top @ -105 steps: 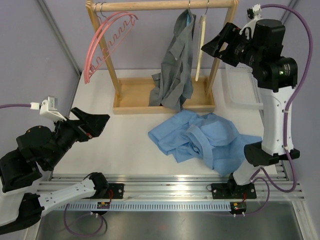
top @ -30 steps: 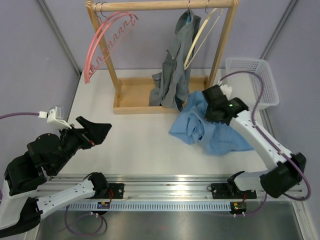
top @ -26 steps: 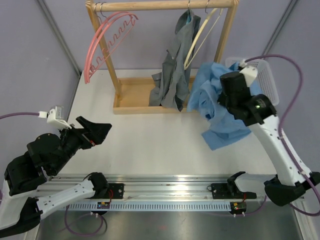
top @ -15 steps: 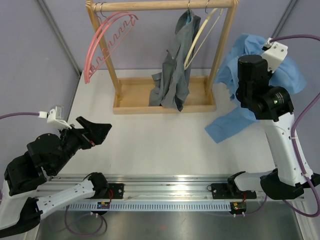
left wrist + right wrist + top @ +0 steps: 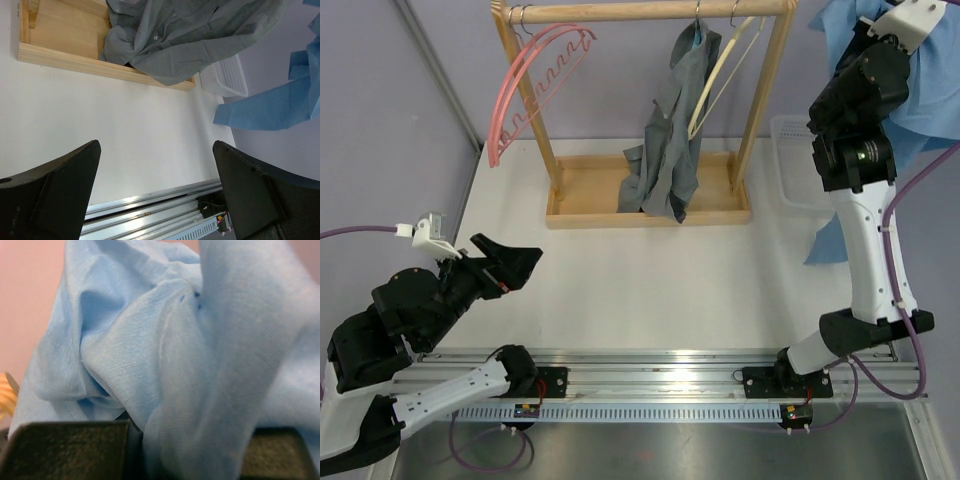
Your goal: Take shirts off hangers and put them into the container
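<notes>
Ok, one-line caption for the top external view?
Right gripper holds the light blue shirt high by the white basket; grey shirt hangs on the rack.

Left arm [image 5: 400, 310]: white link shells, black rounded joint housings, white camera mount [image 5: 428, 232] at wrist. Left end effector [image 5: 155, 145]: matte black wedge fingers [image 5: 55, 195]. Right arm [image 5: 865, 230]: same white-and-black build. Purple cables [image 5: 360, 232]. Black base clamps [image 5: 765, 380].

I have my right arm [image 5: 865, 230] standing nearly straight up just right of the wooden rack [image 5: 645, 217]. Its wrist is about level with the rack's top bar, and its gripper [image 5: 170, 442] is clamped on the light blue shirt [image 5: 928, 95]. My left arm [image 5: 410, 310] sits folded low, well left of the rack and nearer than it. The fingers [image 5: 60, 185] of its gripper [image 5: 510, 263] are spread wide and aimed toward the rack.
</notes>
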Motion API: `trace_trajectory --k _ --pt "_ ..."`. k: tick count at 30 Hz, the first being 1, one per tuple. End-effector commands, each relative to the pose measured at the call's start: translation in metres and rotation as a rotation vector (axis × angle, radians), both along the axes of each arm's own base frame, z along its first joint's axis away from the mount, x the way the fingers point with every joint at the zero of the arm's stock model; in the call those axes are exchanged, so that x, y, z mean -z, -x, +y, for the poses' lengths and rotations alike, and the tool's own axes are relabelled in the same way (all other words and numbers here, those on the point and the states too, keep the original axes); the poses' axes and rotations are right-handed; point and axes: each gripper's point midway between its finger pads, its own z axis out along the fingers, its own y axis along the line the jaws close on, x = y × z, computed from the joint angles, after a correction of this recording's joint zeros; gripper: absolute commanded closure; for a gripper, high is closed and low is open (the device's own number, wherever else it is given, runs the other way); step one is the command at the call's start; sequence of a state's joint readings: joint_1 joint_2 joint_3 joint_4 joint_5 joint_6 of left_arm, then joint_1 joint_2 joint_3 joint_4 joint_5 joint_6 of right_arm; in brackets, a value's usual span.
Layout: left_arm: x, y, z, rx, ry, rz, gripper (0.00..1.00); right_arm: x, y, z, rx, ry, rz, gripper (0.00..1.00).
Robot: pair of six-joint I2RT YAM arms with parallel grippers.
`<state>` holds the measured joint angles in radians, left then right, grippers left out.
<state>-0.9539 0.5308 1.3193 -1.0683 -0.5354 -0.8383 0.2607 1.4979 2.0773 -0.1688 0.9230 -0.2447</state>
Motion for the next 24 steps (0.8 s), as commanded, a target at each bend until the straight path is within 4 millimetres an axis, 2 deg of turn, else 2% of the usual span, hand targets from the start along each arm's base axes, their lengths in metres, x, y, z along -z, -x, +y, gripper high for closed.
trace_trajectory --k 1,3,4,6,8,9,10,13,16,17,22,24 --pt "-0.007 -0.002 0.002 -0.016 0.022 -0.021 0.01 -0.071 0.000 -0.006 -0.037 0.074 -0.231 1.00" --pt "-0.007 -0.003 0.002 -0.019 0.018 -0.021 0.01 -0.089 -0.010 -0.007 -0.049 0.076 -0.315 1.00" --pt "-0.008 -0.003 0.002 -0.019 0.018 -0.021 0.01 -0.087 -0.023 -0.008 -0.047 0.088 -0.324 1.00" --pt "-0.006 -0.004 0.001 -0.019 0.013 -0.017 0.01 -0.107 -0.025 -0.005 -0.077 0.115 -0.409 1.00" --pt "-0.005 -0.005 0.000 -0.019 0.007 -0.017 0.01 -0.113 -0.038 -0.002 -0.102 0.153 -0.452 1.00" --pt "-0.005 -0.005 -0.002 -0.018 0.008 -0.019 0.01 -0.124 -0.031 -0.002 -0.096 0.163 -0.528 1.00" --pt "-0.004 -0.006 -0.003 -0.016 0.004 -0.022 0.01 -0.124 -0.037 -0.001 -0.097 0.174 -0.551 1.00" --pt "-0.009 -0.008 -0.004 -0.013 0.007 -0.047 0.01 -0.144 -0.035 -0.001 -0.101 0.211 -0.661 1.00" --pt "-0.015 -0.011 -0.007 -0.009 0.023 -0.081 0.01 -0.152 -0.039 0.000 -0.143 0.247 -0.754 1.00" --pt "-0.016 -0.012 -0.007 -0.010 0.026 -0.092 0.01 -0.159 -0.035 0.005 -0.163 0.282 -0.793 1.00" --pt "-0.029 -0.019 -0.009 -0.028 0.018 -0.127 0.01 -0.184 -0.007 0.005 -0.196 0.329 -0.971 1.00" --pt "-0.032 -0.021 -0.010 -0.034 0.001 -0.128 0.01 -0.183 -0.007 0.004 -0.189 0.335 -0.983 1.00"
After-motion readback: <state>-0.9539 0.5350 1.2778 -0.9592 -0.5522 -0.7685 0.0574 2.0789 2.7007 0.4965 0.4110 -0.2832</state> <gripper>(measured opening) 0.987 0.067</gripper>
